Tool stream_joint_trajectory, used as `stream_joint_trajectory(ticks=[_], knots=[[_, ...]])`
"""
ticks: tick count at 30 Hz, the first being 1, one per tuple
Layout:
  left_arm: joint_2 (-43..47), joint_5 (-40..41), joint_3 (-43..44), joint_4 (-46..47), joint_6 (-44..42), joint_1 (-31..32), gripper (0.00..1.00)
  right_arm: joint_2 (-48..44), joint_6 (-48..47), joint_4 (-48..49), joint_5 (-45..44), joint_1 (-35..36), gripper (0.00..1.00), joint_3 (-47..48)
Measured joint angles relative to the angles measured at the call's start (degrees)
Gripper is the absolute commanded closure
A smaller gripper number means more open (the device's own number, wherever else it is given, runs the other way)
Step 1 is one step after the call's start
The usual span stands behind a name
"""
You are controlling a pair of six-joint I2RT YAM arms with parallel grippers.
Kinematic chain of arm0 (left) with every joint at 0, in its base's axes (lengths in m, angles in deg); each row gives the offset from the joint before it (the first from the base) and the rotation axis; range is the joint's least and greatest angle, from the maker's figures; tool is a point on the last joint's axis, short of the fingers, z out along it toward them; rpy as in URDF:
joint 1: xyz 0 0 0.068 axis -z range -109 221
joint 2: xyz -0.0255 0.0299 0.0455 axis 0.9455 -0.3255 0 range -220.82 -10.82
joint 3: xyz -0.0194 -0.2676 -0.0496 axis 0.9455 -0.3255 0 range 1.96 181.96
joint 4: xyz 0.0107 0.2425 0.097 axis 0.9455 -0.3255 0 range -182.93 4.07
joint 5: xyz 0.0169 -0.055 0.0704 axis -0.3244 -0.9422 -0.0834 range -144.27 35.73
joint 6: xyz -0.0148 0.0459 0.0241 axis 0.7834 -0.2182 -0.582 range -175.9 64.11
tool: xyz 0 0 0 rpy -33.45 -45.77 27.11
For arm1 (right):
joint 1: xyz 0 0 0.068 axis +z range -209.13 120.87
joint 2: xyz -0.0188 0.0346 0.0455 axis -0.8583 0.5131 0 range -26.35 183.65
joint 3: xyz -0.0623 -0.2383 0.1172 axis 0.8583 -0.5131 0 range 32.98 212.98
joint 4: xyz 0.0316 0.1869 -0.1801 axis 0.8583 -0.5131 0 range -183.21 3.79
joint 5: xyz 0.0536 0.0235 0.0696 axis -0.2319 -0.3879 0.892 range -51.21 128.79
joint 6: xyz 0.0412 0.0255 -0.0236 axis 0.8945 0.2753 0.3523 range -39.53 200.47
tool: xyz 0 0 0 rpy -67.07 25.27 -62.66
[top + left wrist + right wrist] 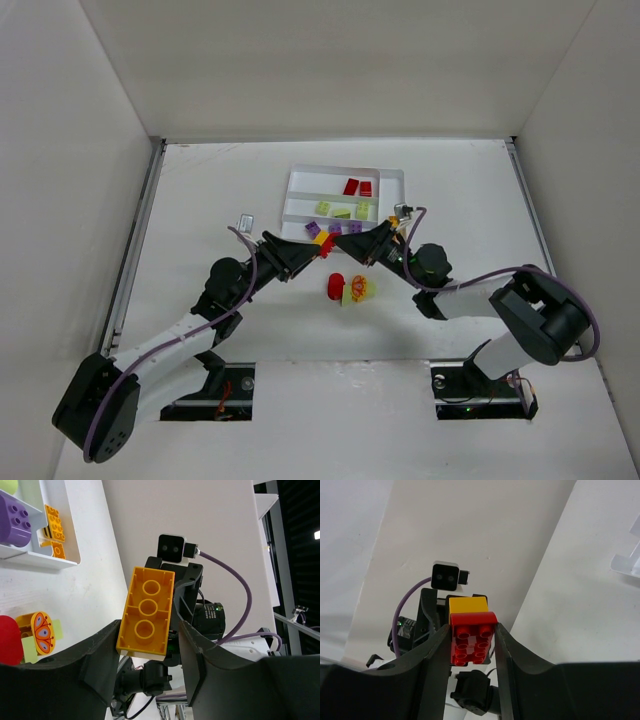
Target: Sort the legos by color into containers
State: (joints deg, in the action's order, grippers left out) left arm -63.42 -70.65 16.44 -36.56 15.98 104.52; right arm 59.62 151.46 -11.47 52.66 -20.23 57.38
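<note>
A red brick (471,642) stuck to an orange-yellow brick (147,612) hangs above the table between my two grippers (325,246). My right gripper (471,630) is shut on the red brick; the orange-yellow one (467,604) juts past its fingertips. My left gripper (150,625) brackets the orange-yellow brick's end: the left finger touches it and a small gap shows at the right finger (200,650). The white tray (300,173) lies just behind, with red bricks (358,187), lime bricks (343,211) and purple bricks (313,229) in its three long slots. Orange-yellow bricks (54,524) lie in the end slot.
On the table in front of the grippers lie a red rounded piece (336,287) and an orange-yellow piece with a red butterfly print (359,290), with lime pieces beside it. White walls enclose the table on the left, right and back. The arm bases sit at the near edge.
</note>
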Motion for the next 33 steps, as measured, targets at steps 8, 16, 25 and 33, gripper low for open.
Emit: stream_joint_trajectory(ticks=[8,16,25,33], knots=[[0.0,0.0,0.0,-0.8,-0.9,-0.2,0.57,0.0,0.2,0.3,0.5,-1.0,0.63,-0.8],[0.9,1.6,0.0,-3.9,-4.4,0.3,0.69,0.0,0.2,0.2,1.1,-1.8,0.63,-1.4],[3.1,3.1,0.0,-5.9,-6.5,0.5,0.86,0.0,0.9,0.3,2.1,-2.0,0.63,-1.9],[6.1,2.2,0.0,-9.3,-7.6,-1.9,0.88,0.9,2.1,0.4,5.2,-2.1,0.63,-2.4]])
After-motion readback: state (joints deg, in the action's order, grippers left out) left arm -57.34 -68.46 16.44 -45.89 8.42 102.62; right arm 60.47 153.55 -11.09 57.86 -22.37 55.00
